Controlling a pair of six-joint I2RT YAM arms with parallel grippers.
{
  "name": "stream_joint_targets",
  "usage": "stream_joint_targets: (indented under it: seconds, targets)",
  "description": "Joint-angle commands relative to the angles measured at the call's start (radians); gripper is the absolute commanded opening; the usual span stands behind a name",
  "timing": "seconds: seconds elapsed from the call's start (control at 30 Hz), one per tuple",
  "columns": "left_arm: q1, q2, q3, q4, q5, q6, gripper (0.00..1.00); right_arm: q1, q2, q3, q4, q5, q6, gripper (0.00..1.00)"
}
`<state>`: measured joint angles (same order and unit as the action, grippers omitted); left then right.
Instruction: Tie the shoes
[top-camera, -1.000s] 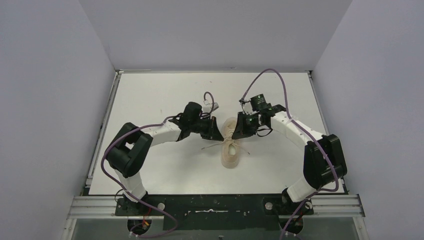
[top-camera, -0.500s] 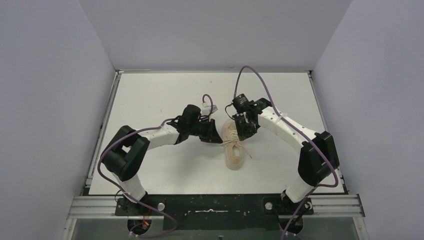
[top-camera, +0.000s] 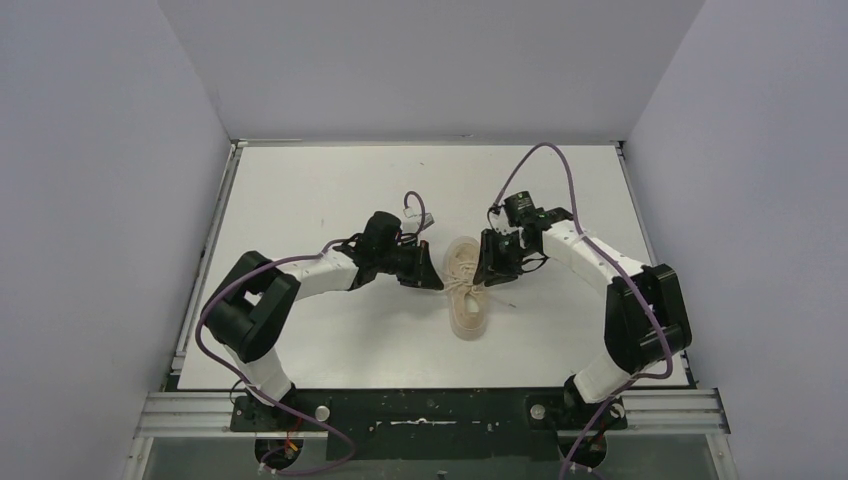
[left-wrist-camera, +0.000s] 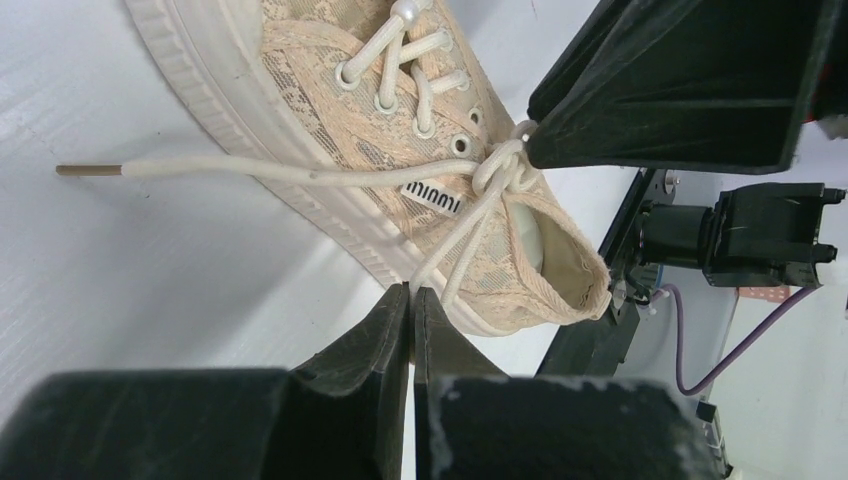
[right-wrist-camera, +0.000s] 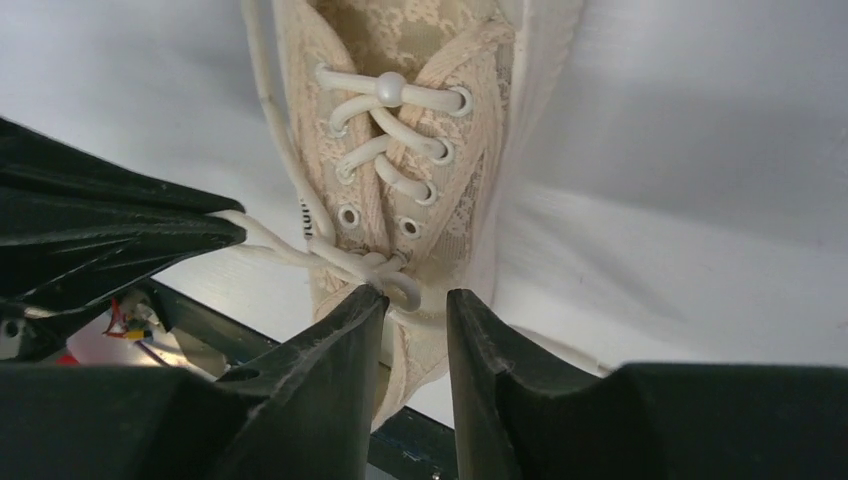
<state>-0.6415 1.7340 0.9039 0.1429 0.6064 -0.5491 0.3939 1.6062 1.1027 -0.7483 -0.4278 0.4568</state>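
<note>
The cream-beige sneaker (top-camera: 464, 298) lies mid-table, its laces drawn into a knot (left-wrist-camera: 504, 166) over the tongue. My left gripper (top-camera: 437, 281) sits at the shoe's left side, and in the left wrist view it (left-wrist-camera: 412, 290) is shut on a lace strand running down from the knot. A free lace end (left-wrist-camera: 150, 168) trails left across the table. My right gripper (top-camera: 484, 274) is at the shoe's right side; in the right wrist view it (right-wrist-camera: 416, 296) is open, with a small lace loop (right-wrist-camera: 402, 288) lying between the fingertips at the knot. The sneaker also shows there (right-wrist-camera: 400, 110).
Purple cables (top-camera: 548, 160) arch over both arms. The white tabletop (top-camera: 330, 190) is walled at the back and both sides. A black metal rail (top-camera: 430, 412) carrying the arm bases runs along the near edge.
My right gripper swung left over the shoe, then came back to its right side and now stands open. The laces have pulled in from loose spread strands to a tighter knot. The left gripper barely moved.
</note>
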Motion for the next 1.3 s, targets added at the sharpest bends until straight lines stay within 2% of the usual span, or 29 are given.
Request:
stream_joint_targets:
  seconds: [0.0,0.13,0.33,0.93,1.27]
  targets:
    - [0.005,-0.029,0.016,0.035,0.013,0.0,0.0,-0.031,-0.1,-0.016,0.129,-0.17,0.008,0.35]
    - [0.005,-0.027,0.022,0.034,0.013,0.0,0.0,-0.07,-0.119,-0.044,0.143,-0.209,0.006,0.37]
    - [0.005,-0.021,0.036,0.028,0.016,0.003,0.0,-0.137,-0.136,-0.091,0.201,-0.267,0.024,0.34]
    - [0.004,-0.029,0.051,0.014,0.021,0.011,0.0,-0.135,-0.028,-0.113,0.269,-0.314,0.04,0.29]
    - [0.003,-0.041,0.046,0.012,0.022,0.012,0.0,-0.12,-0.028,-0.136,0.28,-0.344,0.05,0.26]
